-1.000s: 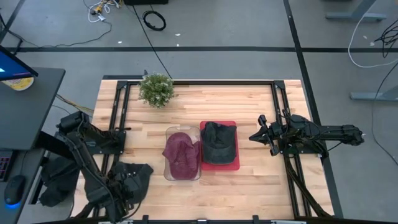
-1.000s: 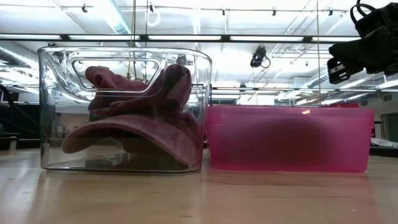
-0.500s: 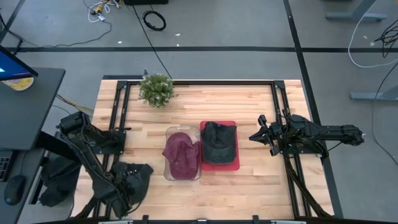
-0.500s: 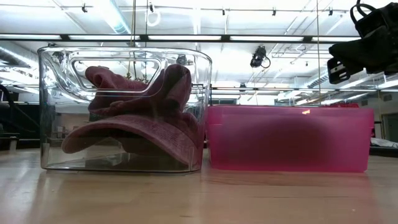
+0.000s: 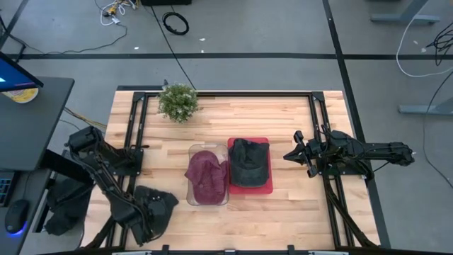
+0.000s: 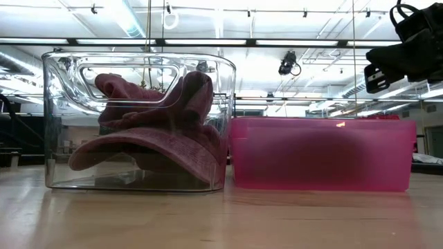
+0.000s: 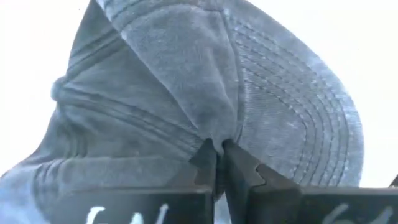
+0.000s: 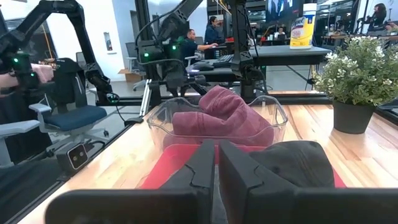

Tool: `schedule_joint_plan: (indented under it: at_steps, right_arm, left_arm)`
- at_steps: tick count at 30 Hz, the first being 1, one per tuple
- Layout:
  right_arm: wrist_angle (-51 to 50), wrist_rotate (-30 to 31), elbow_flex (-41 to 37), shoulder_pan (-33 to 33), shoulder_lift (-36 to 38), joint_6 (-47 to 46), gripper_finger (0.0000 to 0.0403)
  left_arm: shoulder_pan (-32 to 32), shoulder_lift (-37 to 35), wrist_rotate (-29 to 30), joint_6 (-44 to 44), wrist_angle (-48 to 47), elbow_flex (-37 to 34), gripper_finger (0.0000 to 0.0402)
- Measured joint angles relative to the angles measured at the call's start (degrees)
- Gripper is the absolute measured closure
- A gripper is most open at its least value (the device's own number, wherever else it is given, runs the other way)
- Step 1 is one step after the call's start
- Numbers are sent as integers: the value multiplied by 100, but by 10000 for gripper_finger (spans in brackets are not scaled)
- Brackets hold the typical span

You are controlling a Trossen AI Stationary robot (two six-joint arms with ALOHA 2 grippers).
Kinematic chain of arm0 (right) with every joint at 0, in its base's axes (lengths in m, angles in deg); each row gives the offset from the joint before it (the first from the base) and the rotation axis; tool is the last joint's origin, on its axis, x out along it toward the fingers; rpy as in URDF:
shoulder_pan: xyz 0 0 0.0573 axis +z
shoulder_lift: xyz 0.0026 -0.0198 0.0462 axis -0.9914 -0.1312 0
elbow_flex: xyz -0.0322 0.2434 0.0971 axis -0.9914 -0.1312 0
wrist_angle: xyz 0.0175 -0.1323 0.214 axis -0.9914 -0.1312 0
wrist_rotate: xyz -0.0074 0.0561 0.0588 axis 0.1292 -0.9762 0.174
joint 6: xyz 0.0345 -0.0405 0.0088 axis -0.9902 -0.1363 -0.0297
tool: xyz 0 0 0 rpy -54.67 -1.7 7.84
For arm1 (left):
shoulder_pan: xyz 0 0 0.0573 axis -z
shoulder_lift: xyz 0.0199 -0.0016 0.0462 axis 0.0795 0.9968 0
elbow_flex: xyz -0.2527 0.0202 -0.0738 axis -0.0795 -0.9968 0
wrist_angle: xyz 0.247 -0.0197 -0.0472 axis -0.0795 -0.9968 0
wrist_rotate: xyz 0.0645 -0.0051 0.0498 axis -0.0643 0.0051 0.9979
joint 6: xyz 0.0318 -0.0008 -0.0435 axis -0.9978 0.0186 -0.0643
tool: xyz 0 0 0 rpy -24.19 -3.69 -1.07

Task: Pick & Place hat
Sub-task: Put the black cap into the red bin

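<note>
Grey hat (image 7: 205, 93) at counter (image 5: 283, 120) front-left corner, now pinched in left pincer (image 7: 217, 163), open a second ago; grasp made, ready to lift. Right pincer (image 8: 214, 163) clenched empty, beside bins.

Left arm — folded low at the table's near-left corner, its tool (image 7: 216, 163) pinched tight on grey fabric, fingers (image 7: 202, 163) nearly meeting. Right arm — stretched level along the table's right side, raised above the surface, its tool (image 8: 216, 163) pointing inward with fingers closed together, holding nothing.
</note>
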Motion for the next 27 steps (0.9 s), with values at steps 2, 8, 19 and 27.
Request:
schedule_joint_plan:
  at_steps: [2,8,19,27]
  right_arm:
    - [1,0,0,2,0,0,376]
    - [1,0,0,0,-1,0,376]
    - [-1,0,0,1,1,0,376]
    - [-1,0,0,1,0,0,376]
  left_arm:
    - [-38,4,134,-7,-366,222,391]
    - [-144,14,957,-80,-1943,1289,395]
    - [-424,2,2382,-389,-3497,3500,396]
    - [-1444,3,3082,-1770,-2644,3719,396]
